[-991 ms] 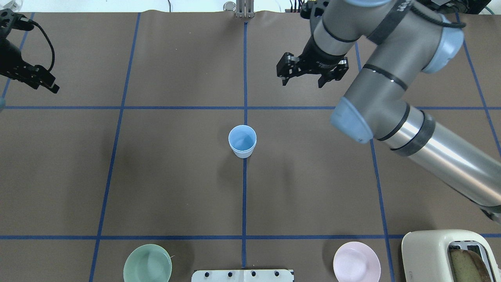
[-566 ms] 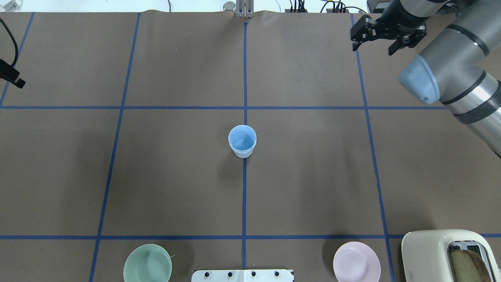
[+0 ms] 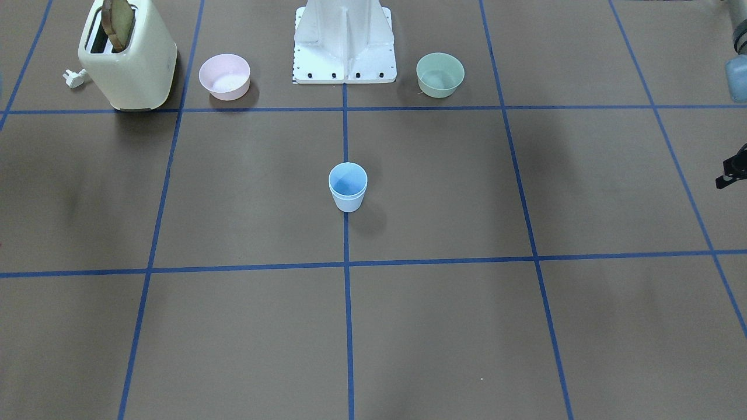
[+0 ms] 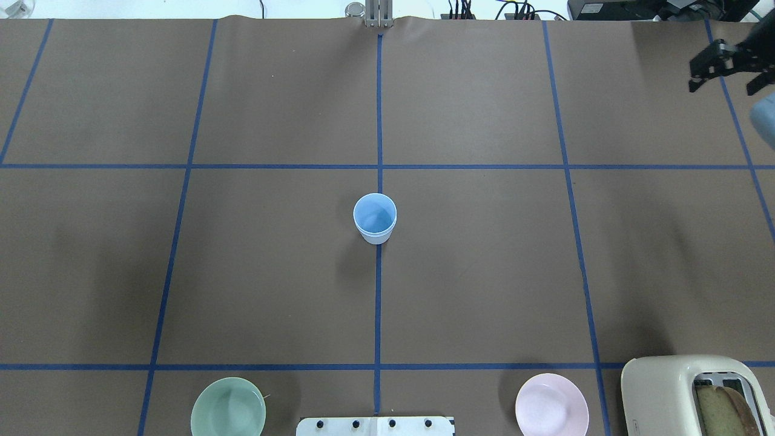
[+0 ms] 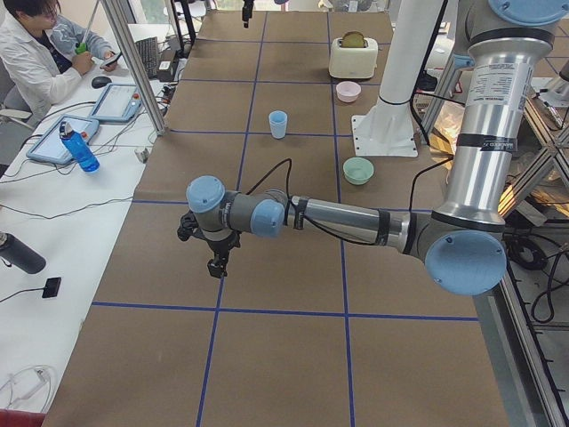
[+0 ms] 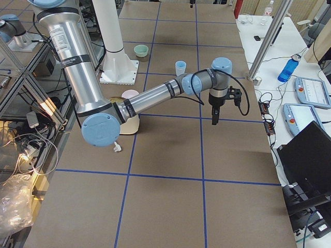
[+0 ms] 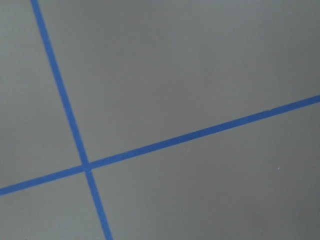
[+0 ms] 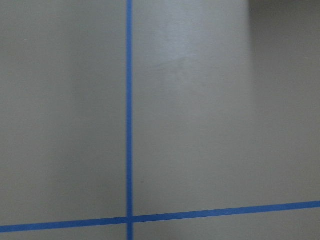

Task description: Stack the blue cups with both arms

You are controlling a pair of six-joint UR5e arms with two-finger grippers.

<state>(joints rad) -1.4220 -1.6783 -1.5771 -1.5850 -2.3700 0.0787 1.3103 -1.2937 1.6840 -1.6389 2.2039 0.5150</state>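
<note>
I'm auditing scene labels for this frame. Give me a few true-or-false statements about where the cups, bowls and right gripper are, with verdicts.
1. The blue cups stand upright on the centre tape line. True.
2. The right gripper is shut on a cup. False: it is open and empty, at the table's far right corner, well away from the cups.
3. The toaster has a bread slice in its slot. True.
4. The green bowl sits next to the toaster. False: the pink bowl does; the green bowl is on the other side of the base pedestal.
</note>
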